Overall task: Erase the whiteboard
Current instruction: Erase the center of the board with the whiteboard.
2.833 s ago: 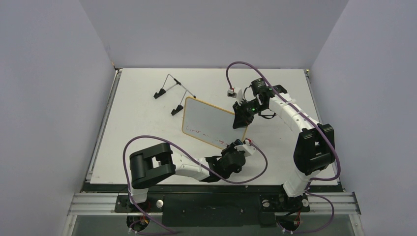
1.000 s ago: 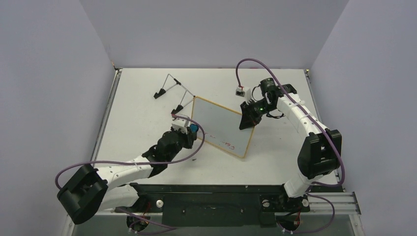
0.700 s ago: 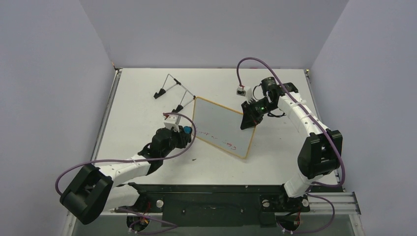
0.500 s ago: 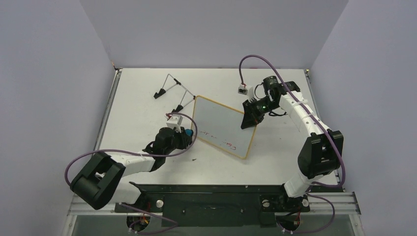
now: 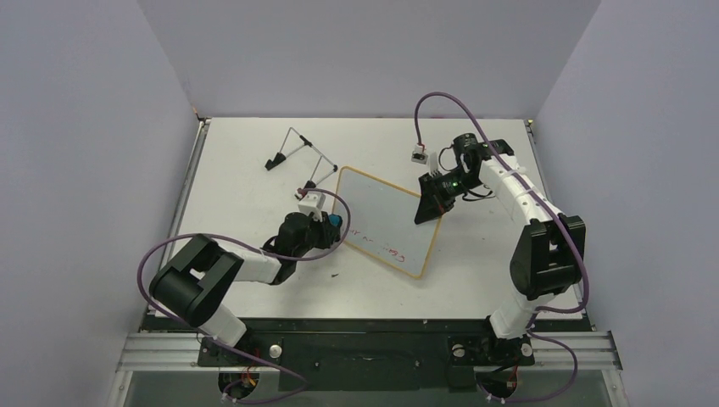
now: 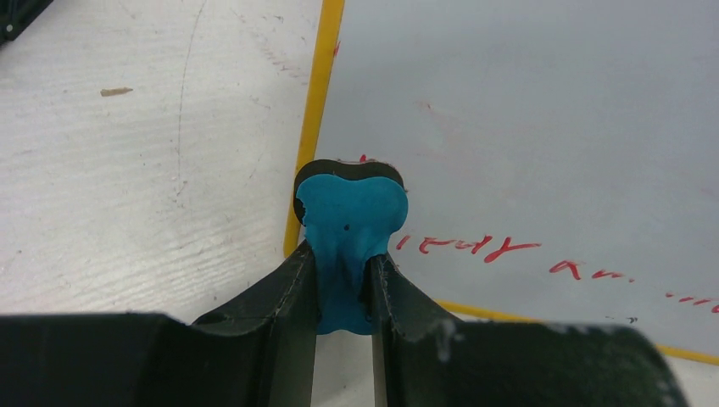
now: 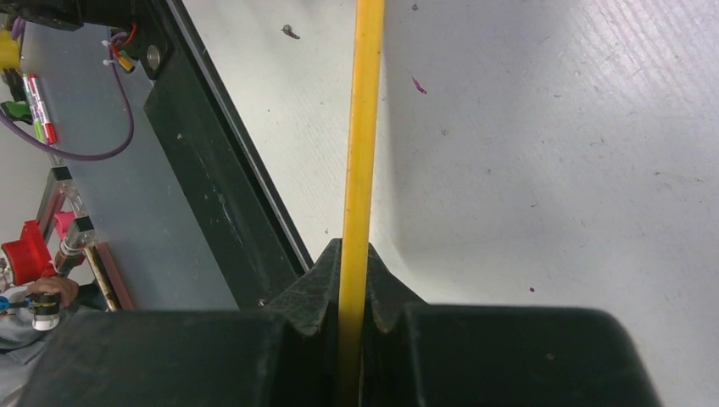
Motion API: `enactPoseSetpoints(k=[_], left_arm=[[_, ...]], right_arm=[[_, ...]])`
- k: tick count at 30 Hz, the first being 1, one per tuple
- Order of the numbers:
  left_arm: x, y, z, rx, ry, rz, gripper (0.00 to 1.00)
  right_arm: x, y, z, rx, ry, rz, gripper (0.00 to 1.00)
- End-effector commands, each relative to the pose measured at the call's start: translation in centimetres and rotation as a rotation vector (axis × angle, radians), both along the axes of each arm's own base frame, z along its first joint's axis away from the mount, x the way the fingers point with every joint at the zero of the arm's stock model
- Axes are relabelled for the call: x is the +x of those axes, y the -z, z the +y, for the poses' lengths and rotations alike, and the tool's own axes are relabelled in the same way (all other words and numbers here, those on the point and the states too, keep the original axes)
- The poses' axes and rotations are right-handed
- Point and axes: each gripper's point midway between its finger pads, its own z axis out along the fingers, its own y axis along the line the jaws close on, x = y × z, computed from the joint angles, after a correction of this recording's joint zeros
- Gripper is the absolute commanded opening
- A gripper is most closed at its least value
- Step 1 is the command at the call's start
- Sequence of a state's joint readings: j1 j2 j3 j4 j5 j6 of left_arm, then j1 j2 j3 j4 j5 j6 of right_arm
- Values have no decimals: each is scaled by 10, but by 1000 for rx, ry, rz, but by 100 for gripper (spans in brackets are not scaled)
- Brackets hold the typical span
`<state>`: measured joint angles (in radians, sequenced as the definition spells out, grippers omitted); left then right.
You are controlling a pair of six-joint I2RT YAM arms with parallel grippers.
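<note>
Pinching a blue eraser [image 6: 352,222] between its fingers, the left gripper [image 6: 343,275] sat left of centre in the top view. The eraser's tip pressed on the whiteboard [image 5: 386,222] just inside its left rim. The board lay askew at mid-frame in the top view. Its right edge was clamped by the right gripper [image 7: 356,280], whose jaws were closed on the yellow rim. That rim ran edge-on up the middle of the right wrist view. Red writing [image 6: 475,248] ran along the board's lower edge, to the right of the eraser in the left wrist view, and the rest of the board looked blank. A wire stand [image 5: 297,158] stood on the table [image 5: 237,186] near the board's upper-left corner.
</note>
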<state>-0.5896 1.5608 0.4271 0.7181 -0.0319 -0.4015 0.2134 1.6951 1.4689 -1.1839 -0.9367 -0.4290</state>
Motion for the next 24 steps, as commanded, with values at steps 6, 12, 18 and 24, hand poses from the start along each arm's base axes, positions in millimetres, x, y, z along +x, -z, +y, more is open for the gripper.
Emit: enactPoseSetpoints(k=[6, 12, 18, 24], left_arm=[[46, -41, -14, -31, -69, -131, 0], [43, -33, -15, -41, -61, -90, 0], [58, -55, -28, -34, -28, -103, 0], [66, -56, -38, -32, 18, -94, 0]], right_arm=[[-10, -22, 18, 153, -29, 39, 0], [-11, -23, 18, 165, -31, 40, 0], [-11, -22, 19, 162, -34, 40, 0], [-11, -23, 18, 161, -33, 33, 0]])
